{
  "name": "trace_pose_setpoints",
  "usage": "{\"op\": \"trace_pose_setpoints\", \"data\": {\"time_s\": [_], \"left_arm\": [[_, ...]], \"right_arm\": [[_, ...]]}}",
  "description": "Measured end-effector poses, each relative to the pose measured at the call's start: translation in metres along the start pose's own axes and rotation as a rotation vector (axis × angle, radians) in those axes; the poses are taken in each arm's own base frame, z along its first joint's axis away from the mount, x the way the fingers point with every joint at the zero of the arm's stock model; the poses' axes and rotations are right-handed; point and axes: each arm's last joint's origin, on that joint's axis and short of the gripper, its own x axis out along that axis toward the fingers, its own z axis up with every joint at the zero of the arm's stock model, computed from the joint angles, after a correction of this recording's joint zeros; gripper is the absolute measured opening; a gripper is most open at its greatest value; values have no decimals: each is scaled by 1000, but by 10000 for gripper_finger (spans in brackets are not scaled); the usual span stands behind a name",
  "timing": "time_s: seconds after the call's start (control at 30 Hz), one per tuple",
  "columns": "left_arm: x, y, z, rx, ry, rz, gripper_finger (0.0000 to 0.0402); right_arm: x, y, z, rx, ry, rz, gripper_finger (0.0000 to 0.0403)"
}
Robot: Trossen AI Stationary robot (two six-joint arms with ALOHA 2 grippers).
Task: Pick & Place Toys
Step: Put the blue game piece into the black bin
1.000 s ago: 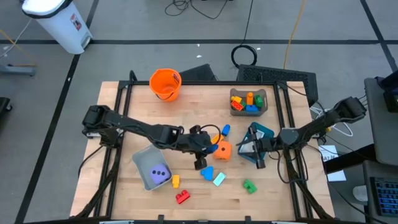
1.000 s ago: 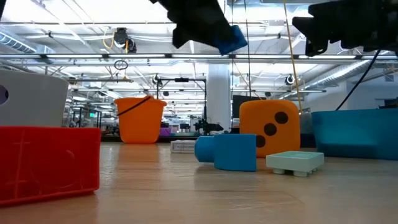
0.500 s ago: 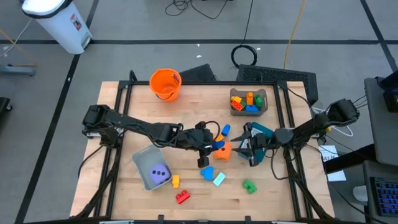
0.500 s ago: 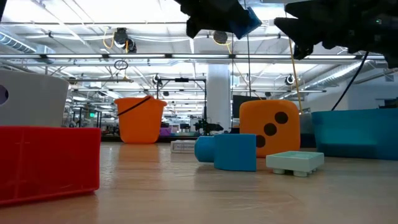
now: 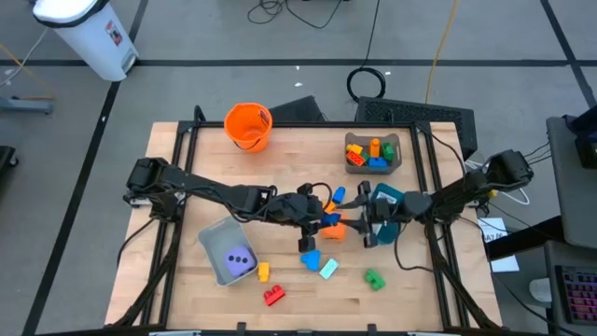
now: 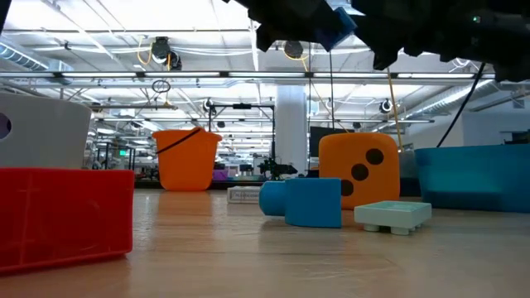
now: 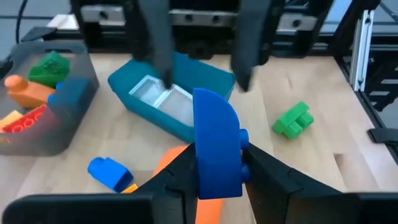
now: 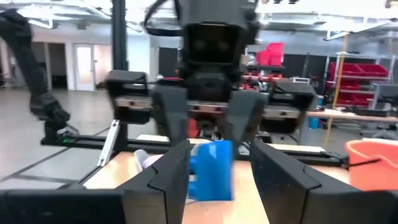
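Right gripper (image 5: 366, 217) now closer — left gripper (image 7: 214, 163) holding blue block (image 7: 216, 142)

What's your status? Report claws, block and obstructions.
Left claw shut on blue block, raised mid-table. Right claw open, facing it, fingers flanking the block. Orange die and teal bin directly below.

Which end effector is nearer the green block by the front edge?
Right. The right end effector hangs above the table just behind the green block; the left end effector sits farther left.
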Motion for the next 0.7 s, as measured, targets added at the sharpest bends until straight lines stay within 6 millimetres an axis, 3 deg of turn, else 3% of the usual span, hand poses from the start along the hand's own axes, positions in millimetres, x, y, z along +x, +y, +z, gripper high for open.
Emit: {"op": "trace_pose_setpoints", "data": {"time_s": [0.27, 0.7], "left_arm": [[0, 0, 2, 22, -21, -18, 104], [1, 6, 6, 34, -53, -15, 107]], "right_arm": [[2, -12, -4, 111, 28, 61, 157], [2, -12, -5, 123, 43, 85, 141]]}}
